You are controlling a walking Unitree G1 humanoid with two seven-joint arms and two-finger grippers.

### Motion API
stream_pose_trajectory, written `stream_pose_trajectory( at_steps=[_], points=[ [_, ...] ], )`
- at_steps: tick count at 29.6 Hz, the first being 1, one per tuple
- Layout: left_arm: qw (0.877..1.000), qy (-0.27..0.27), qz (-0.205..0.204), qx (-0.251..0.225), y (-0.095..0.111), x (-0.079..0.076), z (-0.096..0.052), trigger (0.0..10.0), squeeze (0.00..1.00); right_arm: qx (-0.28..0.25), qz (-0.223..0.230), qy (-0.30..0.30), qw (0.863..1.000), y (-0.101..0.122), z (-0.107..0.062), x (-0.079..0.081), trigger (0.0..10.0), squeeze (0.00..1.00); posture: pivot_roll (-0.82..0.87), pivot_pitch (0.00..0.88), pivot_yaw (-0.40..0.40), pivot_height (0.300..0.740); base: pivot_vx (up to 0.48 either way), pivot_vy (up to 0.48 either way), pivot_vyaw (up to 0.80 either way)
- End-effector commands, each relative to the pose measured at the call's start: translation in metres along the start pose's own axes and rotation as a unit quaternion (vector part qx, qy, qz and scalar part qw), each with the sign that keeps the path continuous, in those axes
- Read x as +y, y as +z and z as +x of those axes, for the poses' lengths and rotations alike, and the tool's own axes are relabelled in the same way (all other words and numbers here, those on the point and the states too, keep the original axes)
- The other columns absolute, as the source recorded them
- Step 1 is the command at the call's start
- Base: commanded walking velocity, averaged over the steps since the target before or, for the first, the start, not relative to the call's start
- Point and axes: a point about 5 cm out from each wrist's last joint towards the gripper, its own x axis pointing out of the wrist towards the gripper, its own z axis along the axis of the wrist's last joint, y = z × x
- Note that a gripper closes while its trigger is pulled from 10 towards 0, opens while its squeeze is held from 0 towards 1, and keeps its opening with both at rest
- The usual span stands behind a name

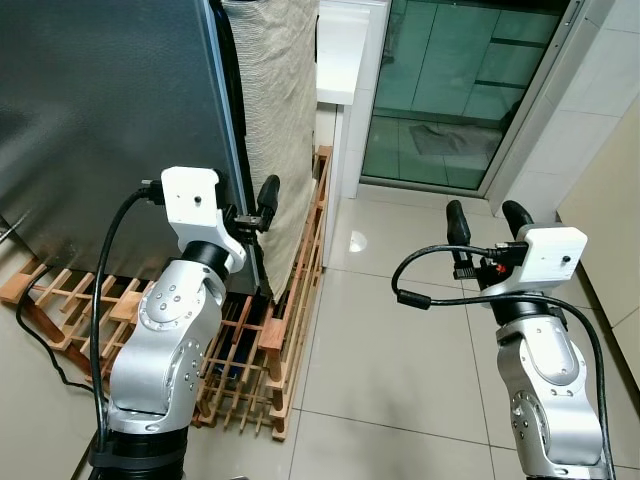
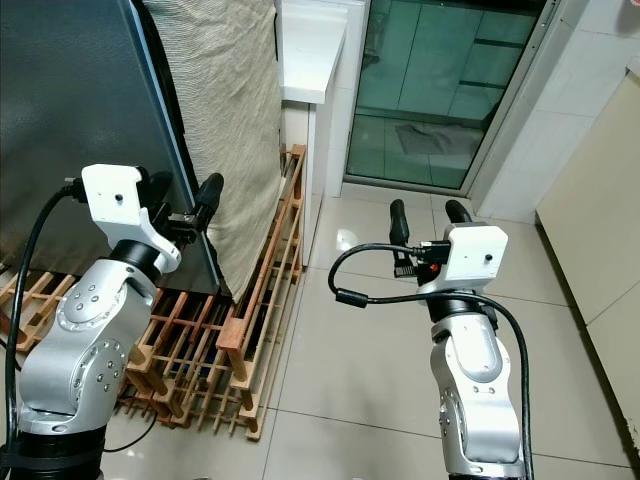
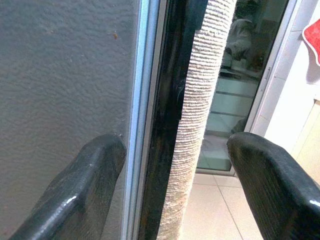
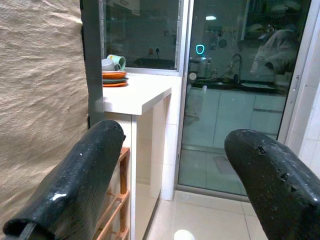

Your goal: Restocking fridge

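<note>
The fridge's dark grey door [image 1: 100, 120] stands at the left, with its pale edge strip [image 3: 142, 100] running upright. My left gripper [image 1: 250, 208] is open at that edge. One finger [image 3: 90, 185] lies against the door's front and the other finger [image 3: 270, 180] is out past the edge, beside the cloth-covered side. My right gripper [image 1: 487, 220] is held up over the tiled floor to the right, open with nothing between its fingers [image 4: 80, 175].
Beige woven cloth [image 1: 275, 100] hangs over the fridge's side. The fridge stands on a slatted wooden pallet [image 1: 290, 330]. Behind it are a white counter [image 4: 135, 97] bearing orange plates and cups [image 4: 112, 72] and a glass sliding door [image 1: 450, 90]. Tiled floor [image 1: 390, 340] lies open to the right.
</note>
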Motion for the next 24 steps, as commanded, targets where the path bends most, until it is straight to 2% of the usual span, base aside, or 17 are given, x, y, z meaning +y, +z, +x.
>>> stream_pose_trajectory(
  at_steps=[1,8,16,19,21,22,24],
  points=[
    [1.0,-0.013,-0.009,0.014,-0.004,-0.004,0.002,10.0,0.0,-0.004,0.0,-0.001,1.0,0.0,0.0,-0.001,10.0,0.0,-0.09,0.0,0.005,0.74,0.0,0.0,0.0],
    [0.998,-0.035,-0.045,0.037,-0.011,-0.013,0.008,10.0,0.0,-0.005,0.0,0.0,1.0,0.0,0.001,0.0,10.0,0.0,-0.09,0.0,0.0,0.74,0.0,0.0,0.0],
    [0.998,-0.027,-0.034,0.046,-0.018,-0.014,0.022,10.0,0.0,-0.008,0.012,0.008,1.0,0.001,0.005,0.003,10.0,0.0,-0.09,0.0,0.0,0.74,0.0,0.0,0.0],
    [0.999,-0.013,-0.029,0.041,-0.02,-0.013,0.033,10.0,0.0,0.003,0.046,0.066,0.997,0.002,0.01,0.017,10.0,0.0,-0.1,0.0,0.007,0.74,0.0,0.0,0.0],
    [0.999,-0.015,-0.033,0.039,-0.02,-0.015,0.035,10.0,0.0,0.006,0.051,0.085,0.995,0.003,0.011,0.021,10.0,0.0,-0.1,0.0,0.007,0.74,0.0,0.0,0.0],
    [0.998,-0.021,-0.036,0.037,-0.02,-0.018,0.037,10.0,0.0,0.013,0.065,0.115,0.991,0.003,0.013,0.028,10.0,0.0,-0.1,0.0,0.007,0.74,0.0,0.0,0.0],
    [0.998,-0.023,-0.036,0.037,-0.02,-0.019,0.038,10.0,0.0,0.016,0.069,0.125,0.99,0.003,0.013,0.03,10.0,0.0,-0.1,0.0,0.007,0.74,0.0,0.0,0.0]
  ],
)
